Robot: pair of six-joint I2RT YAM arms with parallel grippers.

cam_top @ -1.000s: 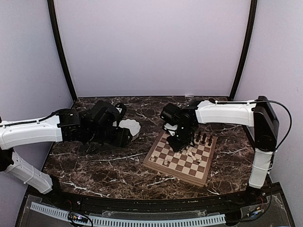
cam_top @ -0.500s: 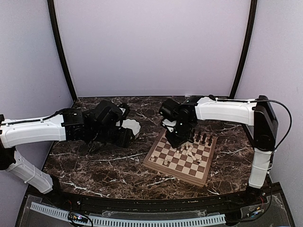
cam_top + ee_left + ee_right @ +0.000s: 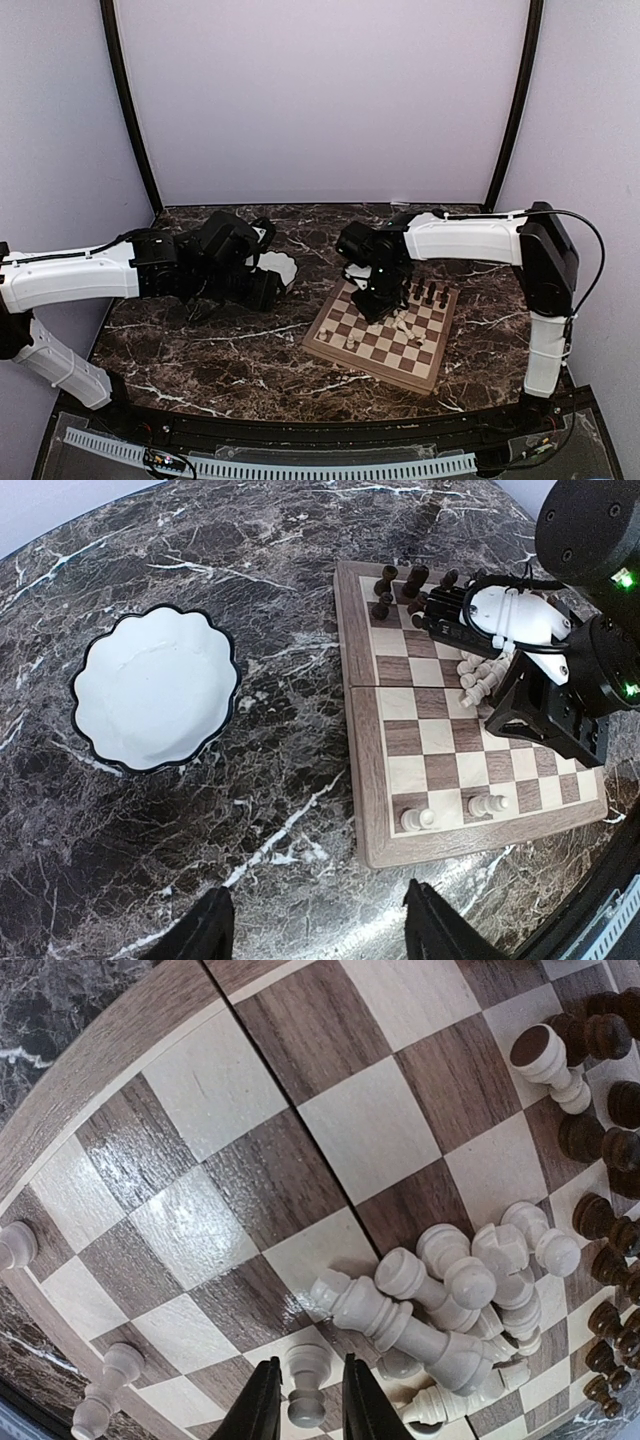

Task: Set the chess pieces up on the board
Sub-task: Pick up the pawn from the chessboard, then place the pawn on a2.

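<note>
Pale chess pieces [image 3: 440, 1305] heaped on checkered board [image 3: 440, 770]

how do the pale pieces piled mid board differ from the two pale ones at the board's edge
The piled pale pieces lie toppled, touching one another; the two edge pieces stand upright and apart. The pile mixes several shapes; the edge pair both look pawn-like. Both groups are pale wood on the board.

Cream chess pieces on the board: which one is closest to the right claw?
The upright cream pawn standing between the right claw's fingertips. The other cream pieces lie toppled nearby or stand by the board's rim.
</note>
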